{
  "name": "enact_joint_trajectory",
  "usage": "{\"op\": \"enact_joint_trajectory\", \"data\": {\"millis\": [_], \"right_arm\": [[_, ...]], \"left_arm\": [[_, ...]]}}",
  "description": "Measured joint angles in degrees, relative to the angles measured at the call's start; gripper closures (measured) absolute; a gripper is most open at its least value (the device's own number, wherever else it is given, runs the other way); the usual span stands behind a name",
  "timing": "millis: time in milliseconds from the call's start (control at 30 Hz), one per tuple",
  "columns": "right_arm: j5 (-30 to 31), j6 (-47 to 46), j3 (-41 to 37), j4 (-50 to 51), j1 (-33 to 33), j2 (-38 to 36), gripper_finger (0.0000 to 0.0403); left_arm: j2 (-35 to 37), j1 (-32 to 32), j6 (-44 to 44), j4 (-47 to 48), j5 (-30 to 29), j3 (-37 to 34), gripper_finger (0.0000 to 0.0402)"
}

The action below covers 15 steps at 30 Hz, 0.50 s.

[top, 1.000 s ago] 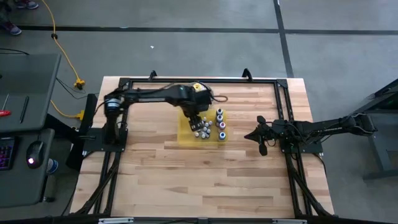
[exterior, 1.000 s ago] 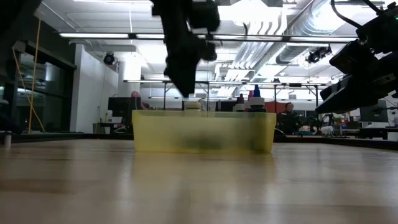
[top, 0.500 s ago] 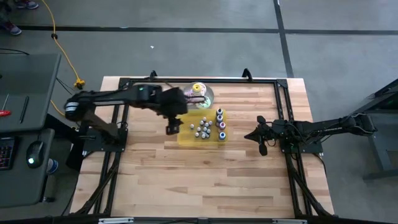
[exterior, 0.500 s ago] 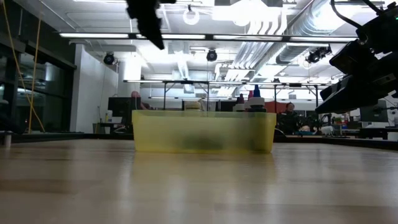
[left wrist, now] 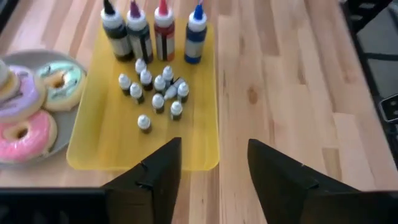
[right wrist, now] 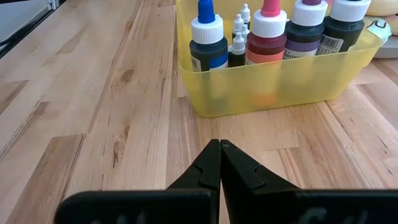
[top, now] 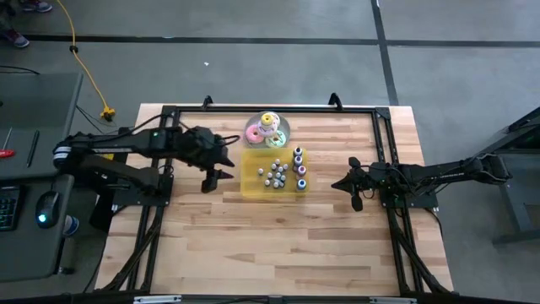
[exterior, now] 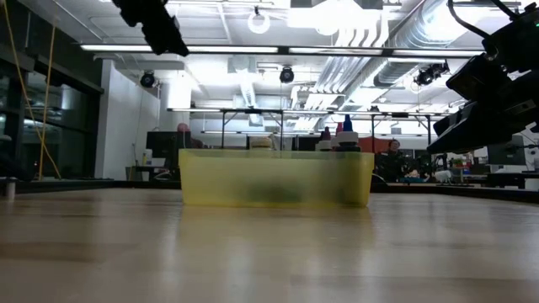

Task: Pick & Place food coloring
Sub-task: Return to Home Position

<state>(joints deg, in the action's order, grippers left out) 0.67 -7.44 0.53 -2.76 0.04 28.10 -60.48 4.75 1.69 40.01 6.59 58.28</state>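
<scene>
Wood first: the big pale butcher-block table (top: 278,245) carries everything, with a dark arm at each side. Over bare boards just off the tray's left end, the left gripper (left wrist: 214,152) hangs raised, jaws spread wide with nothing between them. I'd read that as done and clear, not lining up for a grab. On the opposite side, a bit apart from the tray, the right gripper (right wrist: 219,146) has its fingers pressed fully together and empty (looks like it's simply waiting). Between them sits the translucent yellow rectangular plastic tray (top: 253,181). Its walls are probably why the small stuff goes in there, since nothing can roll away. Just beside one long side is a round grey plate (left wrist: 62,130) stacked with pastel donuts. Inside the tray, four taller squeeze bottles (left wrist: 140,40) line the end nearest the right arm, leaving the middle free. That's where the food coloring (left wrist: 158,84) is. The tiny pale-capped bottles are bunched mid-tray, mostly upright. I can't spot any loose on the table, so my guess is the placing is finished.
</scene>
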Motion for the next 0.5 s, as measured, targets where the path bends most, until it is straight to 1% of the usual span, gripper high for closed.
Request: {"op": "enact_joint_trajectory", "data": {"millis": [167, 300, 500], "right_arm": [[0.0, 0.0, 0.0, 0.0, 0.0, 0.0, 0.0402], [0.0, 0.0, 0.0, 0.0, 0.0, 0.0, 0.0402], [0.0, 0.0, 0.0, 0.0, 0.0, 0.0, 0.0402]], "left_arm": [[5.9, 0.0, -0.3, -4.4, -0.4, -5.6, 0.0268], [10.8, 0.0, 0.0, -8.5, -1.6, -10.9, 0.0314], [17.3, 0.0, 0.1, -13.1, -1.6, -18.9, 0.0382]]}}
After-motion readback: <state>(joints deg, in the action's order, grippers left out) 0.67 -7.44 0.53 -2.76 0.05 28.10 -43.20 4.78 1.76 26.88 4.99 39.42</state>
